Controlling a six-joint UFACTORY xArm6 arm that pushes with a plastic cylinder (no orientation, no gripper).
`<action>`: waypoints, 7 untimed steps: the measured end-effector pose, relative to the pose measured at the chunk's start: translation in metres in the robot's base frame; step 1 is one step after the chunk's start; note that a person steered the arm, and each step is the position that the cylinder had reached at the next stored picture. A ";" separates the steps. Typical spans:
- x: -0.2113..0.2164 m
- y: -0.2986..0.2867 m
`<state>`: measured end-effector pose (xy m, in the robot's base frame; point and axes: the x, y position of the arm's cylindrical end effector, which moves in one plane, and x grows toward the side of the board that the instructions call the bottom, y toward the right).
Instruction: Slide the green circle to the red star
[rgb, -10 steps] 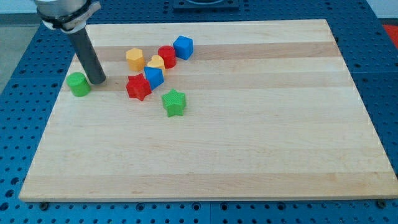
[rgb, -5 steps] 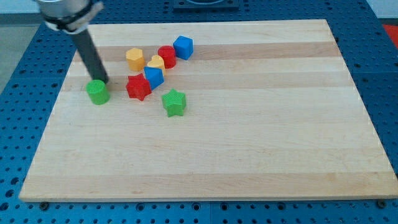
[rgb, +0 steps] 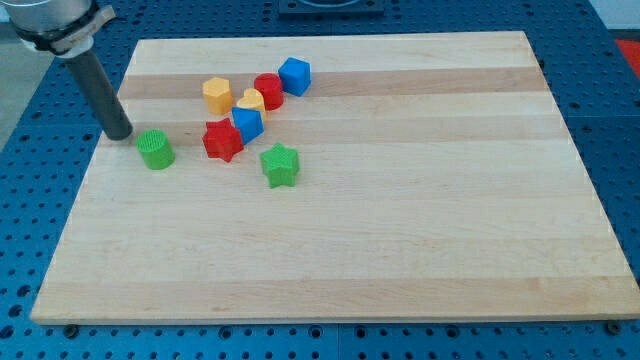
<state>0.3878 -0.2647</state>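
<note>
The green circle (rgb: 155, 149) lies on the wooden board near its left edge. The red star (rgb: 223, 140) lies a short way to its right, with a gap between them. My tip (rgb: 119, 135) stands just up and to the left of the green circle, close to it but apart.
A blue block (rgb: 247, 123) touches the red star's upper right. A yellow block (rgb: 250, 101), a red circle (rgb: 268, 90), another blue block (rgb: 294, 75) and a yellow hexagon (rgb: 217, 94) cluster above. A green star (rgb: 280, 165) lies lower right of the red star.
The green circle slid right and slightly down towards the red star in the first half second. My tip has since moved left, from the circle's upper right to its upper left.
</note>
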 end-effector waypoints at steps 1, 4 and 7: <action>0.019 0.034; 0.053 0.034; 0.095 0.080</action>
